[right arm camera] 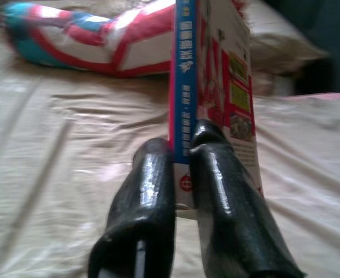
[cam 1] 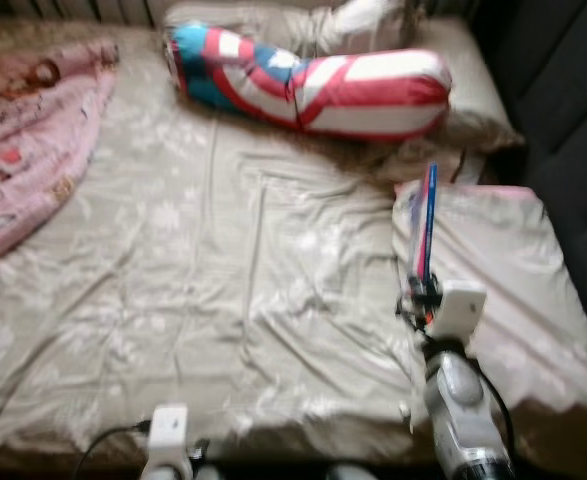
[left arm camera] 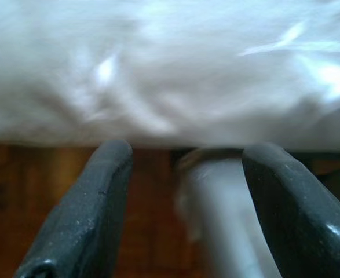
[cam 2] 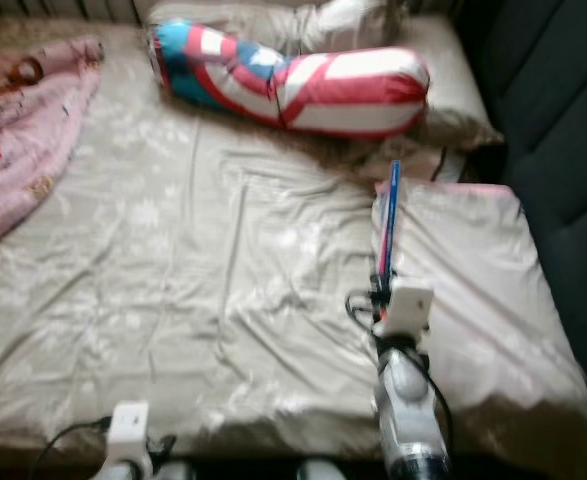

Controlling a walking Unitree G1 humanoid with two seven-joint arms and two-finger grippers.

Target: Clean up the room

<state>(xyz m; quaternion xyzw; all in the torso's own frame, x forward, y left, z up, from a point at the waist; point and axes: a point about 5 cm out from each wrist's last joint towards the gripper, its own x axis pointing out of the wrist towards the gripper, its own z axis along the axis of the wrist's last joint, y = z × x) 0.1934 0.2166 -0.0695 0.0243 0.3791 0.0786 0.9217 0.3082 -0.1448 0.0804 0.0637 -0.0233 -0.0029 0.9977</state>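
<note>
My right gripper (right arm camera: 182, 168), clamped on a thin blue-spined, red-and-white book (right arm camera: 213, 87), holds it upright above the beige bedsheet (cam 1: 223, 300); carrying step, next needs a shelf. My left gripper (left arm camera: 184, 191) hangs open, empty.

The right gripper (right arm camera: 181, 168) is raised forward, fingers clamped on a thin book (right arm camera: 213, 75) (spine upright); the left gripper (left arm camera: 184, 197) hangs low, fingers apart.

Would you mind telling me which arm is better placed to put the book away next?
The right: its tool is shut on the book, held upright over the bed. The left tool hangs open at the bed's edge.
</note>
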